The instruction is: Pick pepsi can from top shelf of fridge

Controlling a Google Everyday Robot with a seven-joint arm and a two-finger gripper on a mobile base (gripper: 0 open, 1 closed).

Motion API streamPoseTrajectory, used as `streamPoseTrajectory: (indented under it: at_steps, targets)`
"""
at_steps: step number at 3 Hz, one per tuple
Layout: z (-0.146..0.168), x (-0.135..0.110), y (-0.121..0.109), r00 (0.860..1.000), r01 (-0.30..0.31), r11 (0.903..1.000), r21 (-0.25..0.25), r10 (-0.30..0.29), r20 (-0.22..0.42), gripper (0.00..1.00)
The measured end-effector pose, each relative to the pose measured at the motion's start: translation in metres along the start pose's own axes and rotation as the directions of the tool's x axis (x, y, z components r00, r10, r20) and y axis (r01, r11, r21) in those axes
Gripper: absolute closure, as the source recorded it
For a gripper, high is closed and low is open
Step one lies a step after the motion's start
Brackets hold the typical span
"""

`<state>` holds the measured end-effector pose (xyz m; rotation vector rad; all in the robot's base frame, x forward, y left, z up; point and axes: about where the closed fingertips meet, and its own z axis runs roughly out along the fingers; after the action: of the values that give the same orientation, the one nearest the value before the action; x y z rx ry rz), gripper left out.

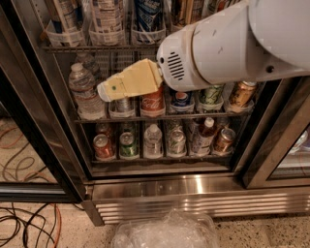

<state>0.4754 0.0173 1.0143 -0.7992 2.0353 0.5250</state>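
The fridge (193,190) stands open in front of me. The pepsi can (147,14), dark blue with white lettering, stands in a clear holder on the top shelf (97,48), between paler cans. My gripper (105,90) is yellowish and points left at the end of the big white arm (232,43). It hangs just below the top shelf, in front of the middle shelf, below and left of the pepsi can and apart from it. It holds nothing that I can see.
The middle shelf holds a water bottle (85,92), a red Coca-Cola can (152,102) and green cans (211,94). The lower shelf holds several cans and small bottles. Cables (24,223) lie on the floor at left. A clear plastic bag (164,232) lies at the bottom.
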Motion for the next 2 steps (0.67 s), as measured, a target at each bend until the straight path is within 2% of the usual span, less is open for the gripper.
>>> streamPoseTrajectory:
  at_steps: [1,2]
  targets:
    - [0.008,-0.007,-0.005,0.997,-0.060,0.9974,0.039,0.058,0.048,0.00]
    - [0.016,-0.014,-0.015,0.986,-0.116,0.9829,0.143,0.097,0.134,0.00]
